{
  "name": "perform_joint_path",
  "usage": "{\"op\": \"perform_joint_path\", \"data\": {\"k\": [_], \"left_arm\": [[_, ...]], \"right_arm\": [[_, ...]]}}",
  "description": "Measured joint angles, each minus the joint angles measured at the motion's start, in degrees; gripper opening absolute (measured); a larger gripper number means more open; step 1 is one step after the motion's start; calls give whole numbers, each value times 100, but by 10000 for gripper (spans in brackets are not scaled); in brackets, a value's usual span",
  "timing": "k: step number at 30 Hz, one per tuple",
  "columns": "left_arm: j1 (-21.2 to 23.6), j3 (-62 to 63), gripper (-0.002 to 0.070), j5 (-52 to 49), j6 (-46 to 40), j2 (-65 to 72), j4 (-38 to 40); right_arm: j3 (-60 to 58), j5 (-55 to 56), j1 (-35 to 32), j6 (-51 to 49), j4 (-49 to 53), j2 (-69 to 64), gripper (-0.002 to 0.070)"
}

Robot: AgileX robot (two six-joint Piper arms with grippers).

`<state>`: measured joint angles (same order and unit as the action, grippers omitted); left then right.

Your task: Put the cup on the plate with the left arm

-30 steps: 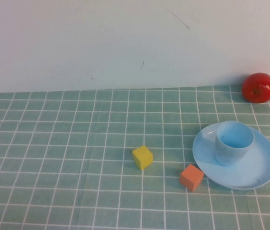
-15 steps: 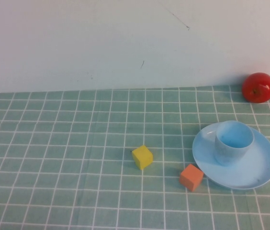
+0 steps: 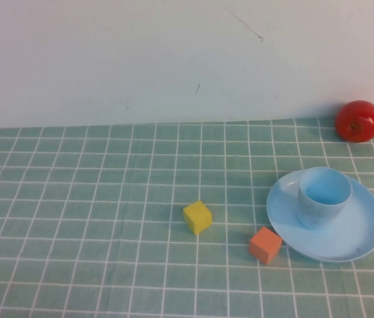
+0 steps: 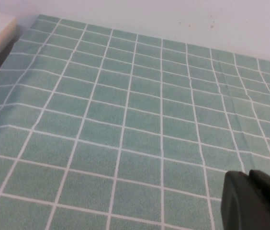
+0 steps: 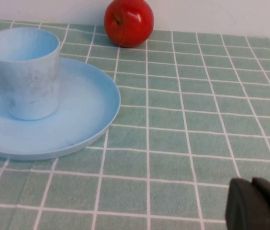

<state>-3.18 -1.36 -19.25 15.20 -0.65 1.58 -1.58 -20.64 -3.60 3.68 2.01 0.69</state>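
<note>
Cup: the small light blue plastic tumbler (image 3: 324,196) is standing upright on the plate, mouth up, toward the plate's far-left part.
Plate: the round shallow light blue plastic plate (image 3: 356,238) is lying flat on the green checked tablecloth (image 3: 94,218), carrying only the cup.
Left gripper: the black left gripper (image 4: 255,201) is showing only in its own wrist view, its two fingers pressing together with no gap and holding nothing; it is hanging over bare cloth, well apart from the plate, with neither plate nor cup in that view.
Right gripper: the black right gripper (image 5: 258,205) is sitting low over the cloth near the plate, apart from it, the cup standing beyond the plate's rim from it; its fingers are lying closed together, empty.
Cubes: the orange cube (image 3: 265,245) is resting just beside the plate's near-left rim; the yellow cube (image 3: 197,217) is lying further left of the plate.
Apple: the red apple (image 3: 358,121) is sitting behind the plate, by the white wall (image 3: 174,59).
Hidden or cut off: both grippers are cut off by their picture edges, and neither arm is appearing in the high view.
</note>
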Motion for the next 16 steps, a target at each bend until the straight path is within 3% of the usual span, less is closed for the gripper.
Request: {"op": "perform_joint_path", "data": {"k": [16], "left_arm": [[-146, 0, -1, -9, -602, 0, -20]], "right_arm": [[0, 0, 0, 0, 0, 0, -2]]}}
